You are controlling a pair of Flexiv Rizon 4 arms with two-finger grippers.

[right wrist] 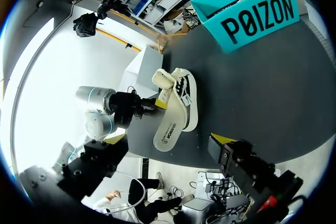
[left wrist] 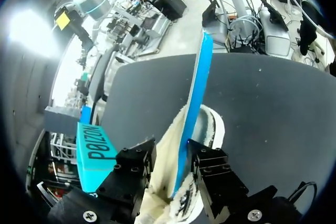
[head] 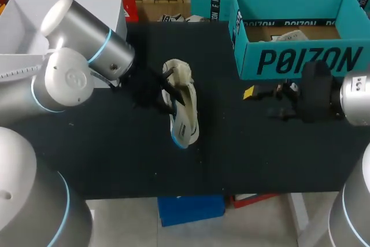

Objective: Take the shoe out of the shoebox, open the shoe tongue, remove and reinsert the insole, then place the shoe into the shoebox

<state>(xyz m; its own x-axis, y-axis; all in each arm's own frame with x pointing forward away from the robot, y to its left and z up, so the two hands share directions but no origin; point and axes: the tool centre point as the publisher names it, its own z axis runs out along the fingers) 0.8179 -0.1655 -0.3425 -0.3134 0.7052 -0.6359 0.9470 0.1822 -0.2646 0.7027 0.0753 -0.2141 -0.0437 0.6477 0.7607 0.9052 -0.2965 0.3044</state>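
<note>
A cream shoe (head: pixel 180 76) stands upright in the middle of the black table (head: pixel 115 154). Its insole (head: pixel 184 131), blue on one face and pale on the other, sticks far out of the shoe. In the left wrist view the insole's blue edge (left wrist: pixel 195 98) stands between the fingers of my left gripper (left wrist: pixel 170 161), with the shoe's cream lining (left wrist: pixel 163 177) there too; the fingers are apart, so the gripper is open. My right gripper (head: pixel 263 102) hangs wide open and empty in front of the teal shoebox (head: pixel 300 62). The right wrist view shows the shoe (right wrist: pixel 182 90) and insole (right wrist: pixel 169 129) ahead.
The shoebox stands open at the back right with paper (head: pixel 286 36) inside. A white box (head: pixel 23 21) sits at the back left, behind my left arm. Bare tabletop lies in front of the shoe and between the shoe and my right gripper.
</note>
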